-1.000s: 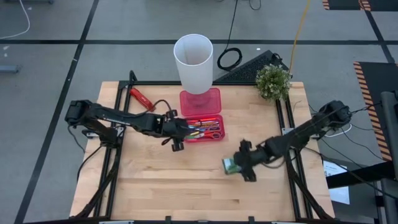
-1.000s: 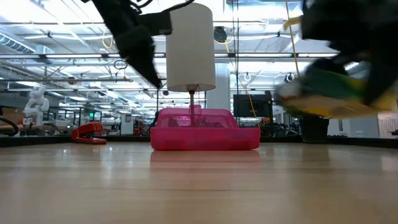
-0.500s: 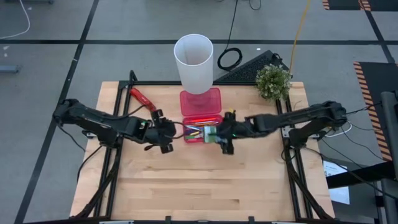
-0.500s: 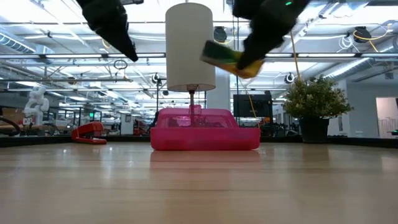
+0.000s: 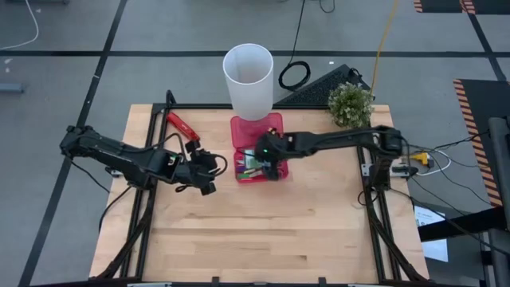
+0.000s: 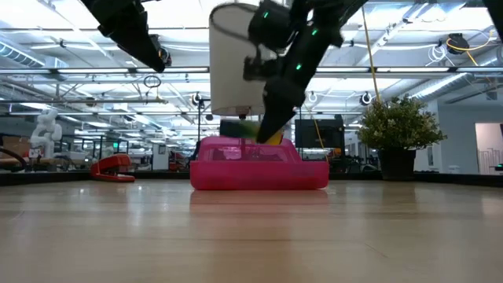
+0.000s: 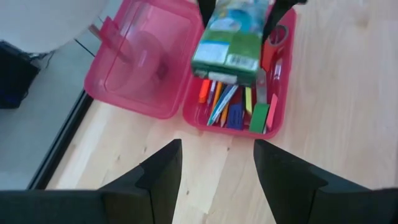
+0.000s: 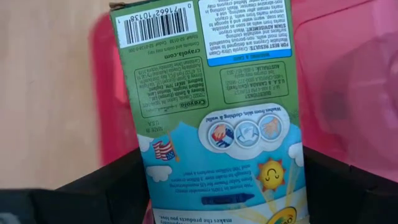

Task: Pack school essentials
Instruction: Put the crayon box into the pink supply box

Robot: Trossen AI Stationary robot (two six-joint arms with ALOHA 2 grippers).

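Note:
A pink pencil box lies open in the middle of the table. Its tray (image 5: 275, 174) holds pens, pencils, scissors and small erasers (image 7: 239, 109), and its lid (image 5: 256, 129) lies flat on the far side. My right gripper (image 5: 269, 165) is shut on a green-white packet (image 8: 214, 106) just above the tray. In the low view the packet (image 6: 250, 130) hangs above the tray's rim. My left gripper (image 7: 217, 163) stands open above bare wood left of the box, holding nothing. My right gripper pinches the packet between its two fingers (image 8: 115, 180), on its two long narrow edges (image 8: 144, 163), at the end away from the barcode. The fingers slant down from the table's right side. The packet tilts, barcode end (image 7: 224, 62) lowest, over the tray; whether it touches the contents I cannot tell.
A lamp with a white shade (image 5: 248, 73) stands just behind the lid. A red-and-black tool (image 5: 182, 126) lies at the far left, and a potted plant (image 5: 349, 104) stands at the far right corner. The near half of the table (image 5: 255, 239) is bare wood.
My right gripper has carried the packet from the near right of the table toward the far left, over the pink box, and down toward the tray. My left gripper has drawn back from the box toward the table's left edge.

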